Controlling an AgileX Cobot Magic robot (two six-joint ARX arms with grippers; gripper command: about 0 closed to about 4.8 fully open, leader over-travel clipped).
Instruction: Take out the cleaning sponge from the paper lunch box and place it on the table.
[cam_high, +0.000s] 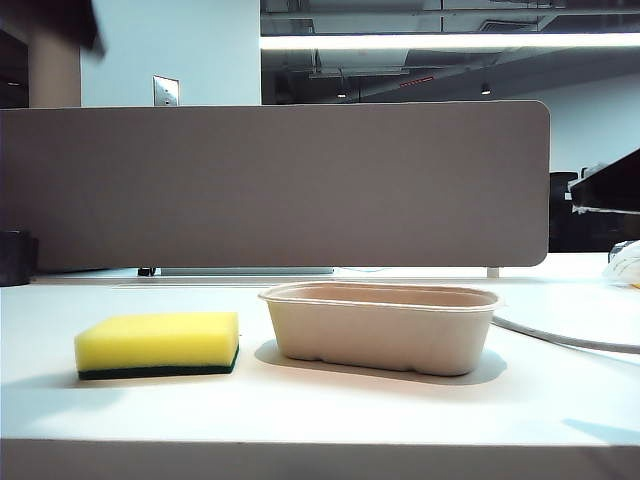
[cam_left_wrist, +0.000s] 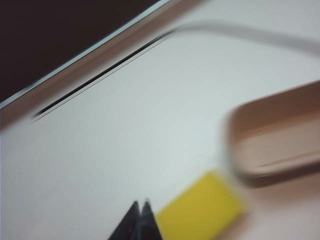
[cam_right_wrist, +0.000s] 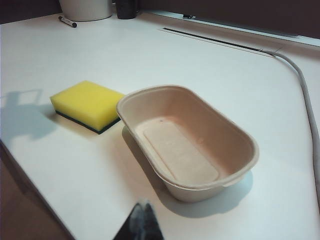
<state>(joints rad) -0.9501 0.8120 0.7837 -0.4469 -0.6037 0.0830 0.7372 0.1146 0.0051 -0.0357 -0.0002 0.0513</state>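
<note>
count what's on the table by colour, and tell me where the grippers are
yellow: 1, cleaning sponge on the table, beside the box
beige: 1, paper lunch box, empty
grey: 1, cable
dark: 2, pen and mug
white: 2, pot and crumpled item
total: 7
left gripper shut, above the table near the sponge; right gripper shut, off the box

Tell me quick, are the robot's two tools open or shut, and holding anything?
Left tool: shut, empty, above the table near the sponge.
Right tool: shut, empty, near the box.
</note>
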